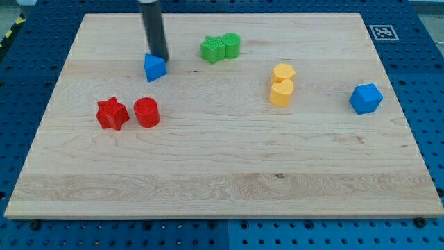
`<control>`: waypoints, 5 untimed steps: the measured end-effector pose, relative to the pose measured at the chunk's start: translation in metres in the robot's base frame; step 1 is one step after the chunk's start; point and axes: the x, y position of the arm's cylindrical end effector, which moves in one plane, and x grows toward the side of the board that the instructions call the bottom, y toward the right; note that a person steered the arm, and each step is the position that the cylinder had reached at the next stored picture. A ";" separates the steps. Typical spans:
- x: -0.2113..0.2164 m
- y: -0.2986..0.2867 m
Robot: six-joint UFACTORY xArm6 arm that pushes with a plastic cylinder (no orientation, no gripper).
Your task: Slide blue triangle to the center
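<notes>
Nearest you, red star [112,114] and red cylinder [146,112] sit aside. Blue triangle [155,67] lies upper left, well off centre; whole slide remains. No pincer, nothing held: my tip [160,56] touches its top edge

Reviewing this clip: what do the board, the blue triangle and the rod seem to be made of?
Board: looks like pale wood, with visible grain streaks and a small dark knot; matte finish.
Blue triangle: probably plastic, given its uniform saturated colour and soft sheen; possibly painted.
Rod: dark, smooth, slightly glossy, metal or plastic, cannot tell. My tip sits just behind the triangle, toward the view's top.
</notes>
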 end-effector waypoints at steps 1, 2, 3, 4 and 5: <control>0.013 -0.022; 0.053 0.021; 0.085 0.081; 0.101 0.129; 0.083 0.100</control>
